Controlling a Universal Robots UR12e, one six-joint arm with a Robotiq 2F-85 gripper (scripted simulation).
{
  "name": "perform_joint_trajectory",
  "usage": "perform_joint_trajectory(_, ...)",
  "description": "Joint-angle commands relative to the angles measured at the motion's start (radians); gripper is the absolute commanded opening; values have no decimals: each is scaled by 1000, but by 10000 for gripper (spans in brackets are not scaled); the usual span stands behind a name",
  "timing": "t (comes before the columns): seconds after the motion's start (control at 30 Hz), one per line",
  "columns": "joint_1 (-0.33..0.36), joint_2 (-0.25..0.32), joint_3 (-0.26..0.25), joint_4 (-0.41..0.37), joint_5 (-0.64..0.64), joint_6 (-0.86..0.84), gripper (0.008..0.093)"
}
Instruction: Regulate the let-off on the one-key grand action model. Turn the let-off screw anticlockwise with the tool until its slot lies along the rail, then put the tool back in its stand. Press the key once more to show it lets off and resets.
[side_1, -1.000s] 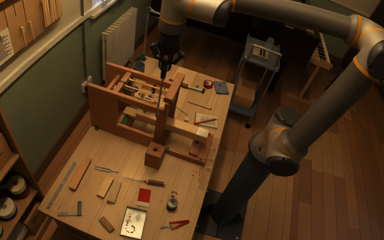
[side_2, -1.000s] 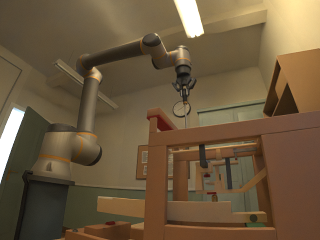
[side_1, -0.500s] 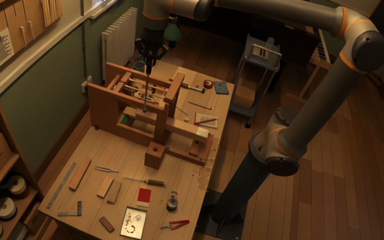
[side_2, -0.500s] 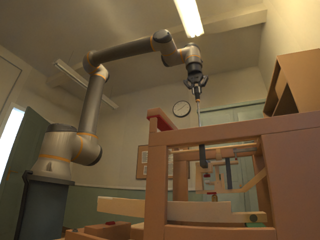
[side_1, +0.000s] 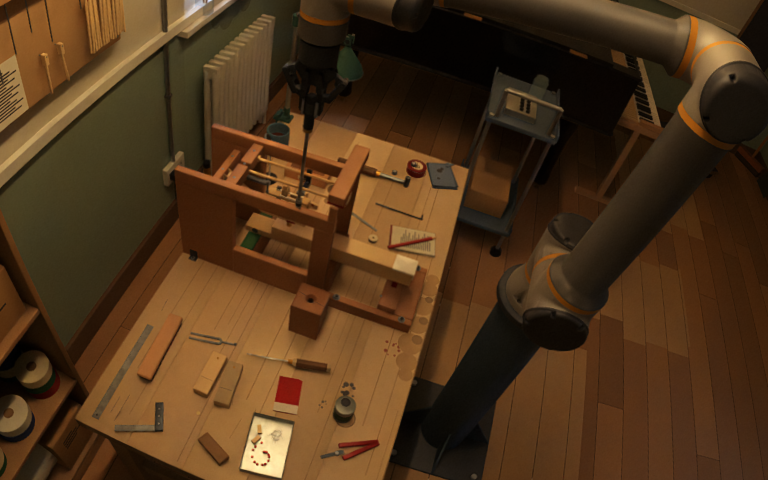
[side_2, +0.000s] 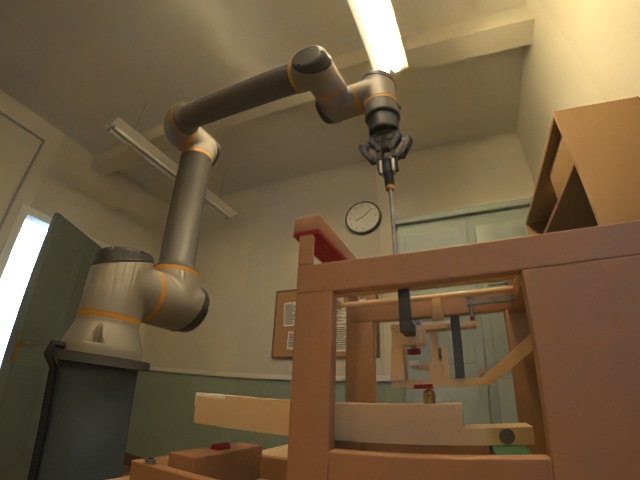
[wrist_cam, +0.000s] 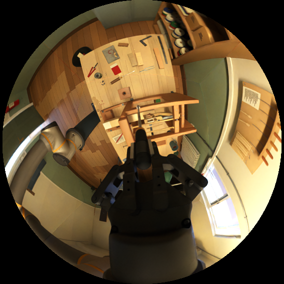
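Observation:
My gripper (side_1: 308, 110) (side_2: 387, 168) (wrist_cam: 141, 148) hangs high above the wooden action model (side_1: 272, 209) (wrist_cam: 153, 116), clamped on the dark handle of the let-off tool (side_1: 303, 158) (side_2: 391, 212), whose thin shaft points straight down into the open top of the frame. The tip is hidden among the inner parts, so the screw cannot be made out. The long pale key (side_1: 351, 255) (side_2: 331, 418) juts out from the frame toward the bench edge. The tool stand (side_1: 308, 310) (wrist_cam: 124, 93), a wooden block with a hole, sits empty in front of the model.
The frame's top rails (side_1: 348, 175) flank the shaft closely. Small tools, wood blocks, a red card (side_1: 288, 394), a tray (side_1: 266, 445) and pliers (side_1: 351, 450) are scattered over the near half of the bench. A radiator (side_1: 238, 79) stands behind and a trolley (side_1: 510, 153) to the right.

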Motion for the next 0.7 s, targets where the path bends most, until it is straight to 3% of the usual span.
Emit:
perform_joint_trajectory(0.0,-12,-3,0,0,0,-11,80)
perform_joint_trajectory(0.4,-160,-21,17,1,0,-160,80)
perform_joint_trajectory(0.67,-224,-21,17,1,0,-224,80)
